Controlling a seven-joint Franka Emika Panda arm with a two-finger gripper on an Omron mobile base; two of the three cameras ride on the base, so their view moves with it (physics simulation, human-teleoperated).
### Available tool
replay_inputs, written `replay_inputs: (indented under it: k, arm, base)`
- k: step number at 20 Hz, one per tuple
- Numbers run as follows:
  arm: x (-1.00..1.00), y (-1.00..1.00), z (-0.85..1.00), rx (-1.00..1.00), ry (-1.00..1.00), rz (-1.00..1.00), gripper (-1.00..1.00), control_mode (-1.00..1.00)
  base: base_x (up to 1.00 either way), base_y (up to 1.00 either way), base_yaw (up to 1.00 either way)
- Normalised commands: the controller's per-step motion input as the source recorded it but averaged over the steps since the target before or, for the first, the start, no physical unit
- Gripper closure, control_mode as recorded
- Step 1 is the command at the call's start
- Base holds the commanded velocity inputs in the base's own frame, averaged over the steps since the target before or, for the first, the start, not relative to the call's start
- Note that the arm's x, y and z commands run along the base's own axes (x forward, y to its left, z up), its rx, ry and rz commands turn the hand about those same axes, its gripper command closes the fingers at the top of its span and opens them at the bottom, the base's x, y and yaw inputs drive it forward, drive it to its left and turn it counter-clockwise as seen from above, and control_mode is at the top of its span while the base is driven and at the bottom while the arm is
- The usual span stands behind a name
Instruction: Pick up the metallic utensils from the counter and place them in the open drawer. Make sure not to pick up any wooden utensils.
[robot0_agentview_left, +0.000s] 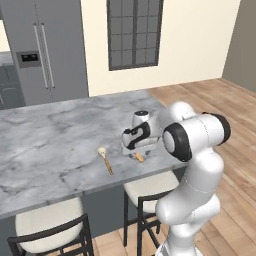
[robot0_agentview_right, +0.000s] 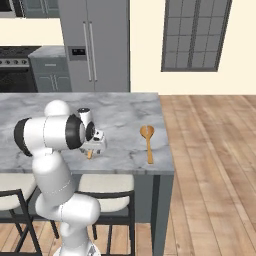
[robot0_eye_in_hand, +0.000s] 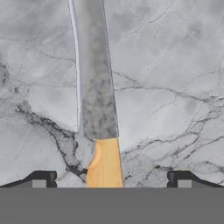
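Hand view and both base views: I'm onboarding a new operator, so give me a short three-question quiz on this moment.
1. True or false: the gripper is open, with the knife handle between its fingertips.
2. Which utensil lies near the counter corner by the wood floor? A) the big wooden spoon B) a whisk C) a fork
3. Fill in: the small spoon with the pale head has a ____ handle.

Key: 1 true; 2 A; 3 wooden.
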Motion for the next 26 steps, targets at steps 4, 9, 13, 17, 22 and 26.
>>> replay_inputs:
  k: [4,9,13,17,22,26]
  arm:
    - [-0.01,0.0,-0.25,0.0,0.0,-0.01,-1.0,-1.0]
    - [-0.09,0.0,-0.27,0.0,0.0,0.0,-1.0,-1.0]
    - [-0.06,0.0,-0.25,-0.01,0.0,0.0,-1.0,-1.0]
    - [0.0,0.0,-0.1,0.0,0.0,0.0,1.0,-1.0]
    - [-0.04,0.0,-0.02,0.0,-0.11,0.0,1.0,-1.0]
    - [0.0,0.0,0.0,0.0,-0.01,0.0,1.0,-1.0]
  base:
    - [0.0,0.0,0.0]
    - [0.0,0.0,0.0]
    - [0.0,0.0,0.0]
    - [0.0,0.0,0.0]
    - [0.0,0.0,0.0]
    - [0.0,0.0,0.0]
